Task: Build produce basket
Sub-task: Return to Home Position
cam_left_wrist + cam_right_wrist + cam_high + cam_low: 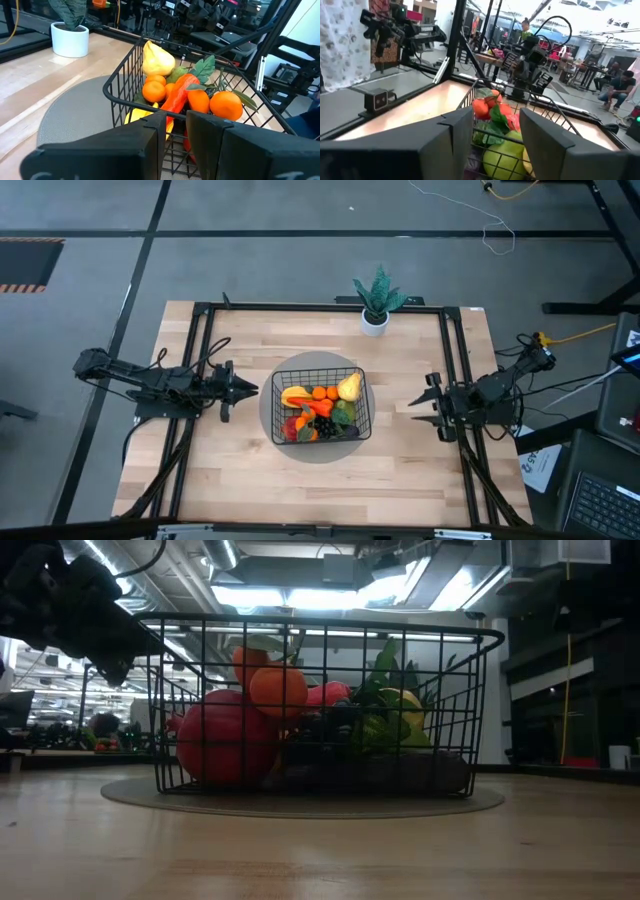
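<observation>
The black wire basket [320, 408] stands on a round grey mat [272, 395] at the table's middle. It holds the produce: a yellow pear [349, 387], oranges [225, 104], a long red-orange pepper, a red pomegranate [225, 740], black grapes [322, 423] and a green pear [502, 157]. My left gripper [252, 389] hovers just left of the basket, empty, with a narrow gap between its fingers [176, 120]. My right gripper [420, 408] hovers right of the basket, open and empty [496, 120].
A green plant in a white pot [376, 305] stands at the table's far edge, behind the basket. A black frame [200, 310] runs around the table top. Bare wood lies in front of the basket toward the near edge [320, 480].
</observation>
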{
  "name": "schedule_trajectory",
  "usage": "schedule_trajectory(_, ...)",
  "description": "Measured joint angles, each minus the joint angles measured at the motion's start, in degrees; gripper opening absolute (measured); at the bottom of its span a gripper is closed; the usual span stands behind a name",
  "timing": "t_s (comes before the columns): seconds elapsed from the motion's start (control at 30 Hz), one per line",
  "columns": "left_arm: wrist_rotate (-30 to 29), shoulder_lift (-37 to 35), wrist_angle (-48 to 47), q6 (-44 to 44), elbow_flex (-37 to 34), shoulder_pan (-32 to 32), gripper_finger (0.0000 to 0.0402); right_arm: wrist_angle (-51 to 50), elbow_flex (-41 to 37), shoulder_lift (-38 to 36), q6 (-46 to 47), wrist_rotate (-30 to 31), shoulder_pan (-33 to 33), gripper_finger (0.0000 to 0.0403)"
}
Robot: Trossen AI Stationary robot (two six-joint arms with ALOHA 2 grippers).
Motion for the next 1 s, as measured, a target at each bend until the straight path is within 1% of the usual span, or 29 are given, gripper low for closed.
schedule_trajectory(1.0,0.0,0.0,0.0,0.0,0.0,0.0,0.0064,0.0,0.0,0.3,0.6,-0.1,0.5,0.0165)
